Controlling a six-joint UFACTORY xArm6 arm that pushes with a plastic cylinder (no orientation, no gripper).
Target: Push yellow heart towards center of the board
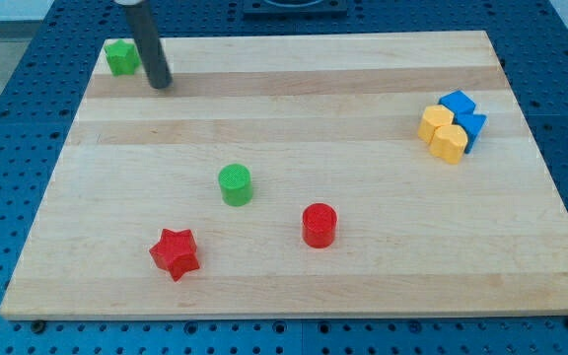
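Two yellow blocks sit at the view's right: one (436,122) at the upper left and one (450,142) just below it, touching. I cannot tell which is the heart. Two blue blocks, one at the top (457,103) and one to the right (473,126), touch them from the right. My tip (161,83) is at the view's top left, far from the yellow blocks, just right of a green block (121,57).
A green cylinder (235,184) stands left of the board's middle. A red cylinder (319,225) is below the middle. A red star (175,253) lies at the bottom left. The wooden board (284,296) rests on a blue perforated table.
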